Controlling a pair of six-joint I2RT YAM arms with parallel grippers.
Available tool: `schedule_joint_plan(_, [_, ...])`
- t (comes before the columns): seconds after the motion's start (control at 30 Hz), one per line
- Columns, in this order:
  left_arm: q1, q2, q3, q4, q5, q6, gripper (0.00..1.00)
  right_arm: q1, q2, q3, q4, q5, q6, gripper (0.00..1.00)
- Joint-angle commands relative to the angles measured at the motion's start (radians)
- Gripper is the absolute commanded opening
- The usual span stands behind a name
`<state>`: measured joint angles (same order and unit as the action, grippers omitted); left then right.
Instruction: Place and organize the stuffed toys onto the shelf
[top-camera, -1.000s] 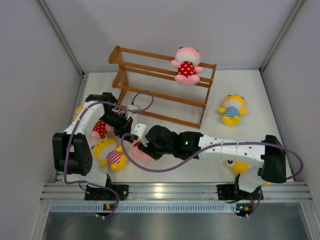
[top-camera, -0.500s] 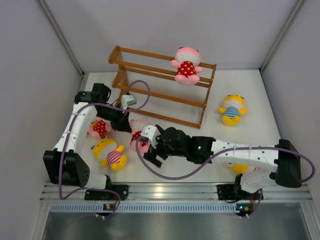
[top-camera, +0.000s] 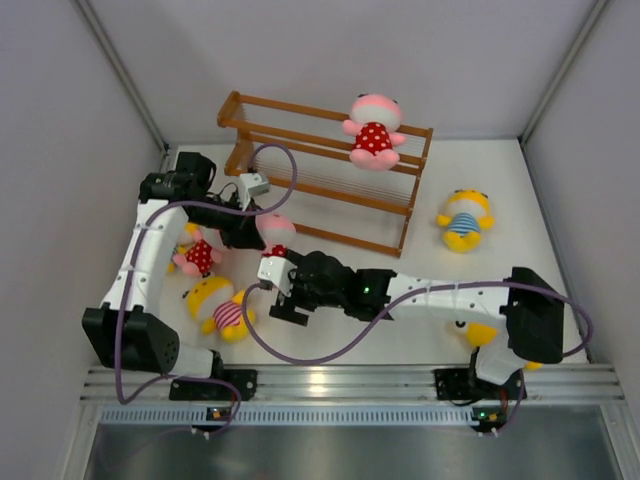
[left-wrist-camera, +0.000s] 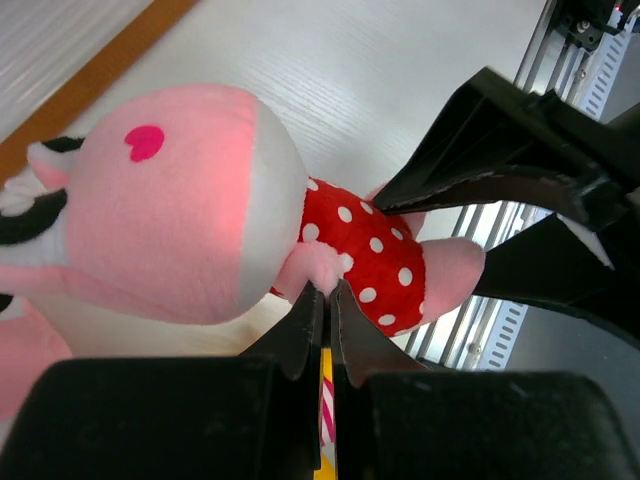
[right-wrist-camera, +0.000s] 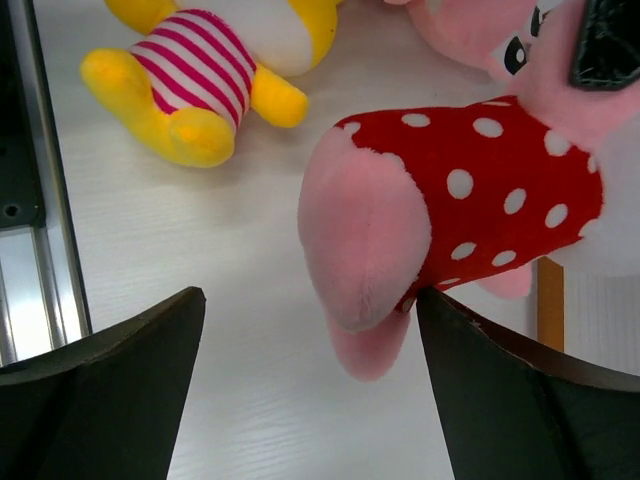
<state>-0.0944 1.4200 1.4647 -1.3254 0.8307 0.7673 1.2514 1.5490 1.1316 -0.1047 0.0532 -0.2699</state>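
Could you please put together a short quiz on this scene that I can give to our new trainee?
1. True or false: one pink toy sits on the top tier of the shelf.
2. The yellow toy lying on the table to the right of the shelf wears stripes of which colours? A. blue and white B. red and white C. green and white
3. Fill in: the left hand is shut on a second pink toy, while the right hand beside it is ___.

Key: 1 true; 2 A; 3 open.
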Motion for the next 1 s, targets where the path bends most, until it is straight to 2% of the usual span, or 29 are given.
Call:
schedule_joint_plan(0.0, [-0.004,-0.024,0.069,-0.116,0.079,0.01,0.0,-0.009,0.039,0.094,0.007,0.051,-0.012,0.85])
schedule_joint_plan(0.03, [-0.004,-0.026,0.086,-0.126,0.076,0.015,0.0,-0.009,0.042,0.106,-0.01,0.08,-0.009,0.79])
schedule_joint_plan(0.07, [-0.004,-0.024,0.092,-0.141,0.07,0.017,0.0,-0.009,0.042,0.126,-0.013,0.092,-0.008,0.55])
schedule_joint_plan(0.17, [-0.002,-0.026,0.117,-0.153,0.048,0.013,0.0,-0.009,0.02,0.146,0.008,0.154,-0.006,0.18])
schedule_joint_plan(0.2, [-0.002,-0.027,0.121,-0.153,0.032,0.001,0.0,-0.007,-0.006,0.151,0.016,0.169,-0.006,0.01])
schedule_joint_plan(0.33, [-0.002,-0.03,0.177,-0.155,-0.011,-0.031,0.0,-0.007,-0.059,0.18,0.024,0.212,-0.028,0.0])
schedule_joint_plan(0.47, [-0.002,-0.024,0.316,-0.153,-0.085,-0.078,0.0,-0.009,-0.058,0.31,-0.081,0.241,-0.144,0.0])
schedule_joint_plan(0.5, [-0.002,-0.021,0.407,-0.152,-0.102,-0.092,0.0,-0.009,-0.044,0.341,-0.123,0.276,-0.172,0.0])
schedule_joint_plan(0.57, [-0.001,-0.013,0.491,-0.121,-0.107,-0.108,0.0,-0.013,-0.027,0.438,-0.167,0.304,-0.245,0.0])
schedule_joint_plan(0.63, [-0.001,-0.015,0.543,-0.049,-0.12,-0.146,0.0,-0.026,0.002,0.497,-0.204,0.335,-0.299,0.0])
schedule_joint_plan(0.87, [-0.002,0.055,0.551,0.438,-0.205,-0.402,0.0,-0.124,0.115,0.75,-0.194,0.436,-0.397,0.0])
schedule_joint_plan(0.97, [-0.004,0.138,0.581,0.531,-0.229,-0.489,0.0,-0.177,0.184,0.828,-0.178,0.479,-0.404,0.0])
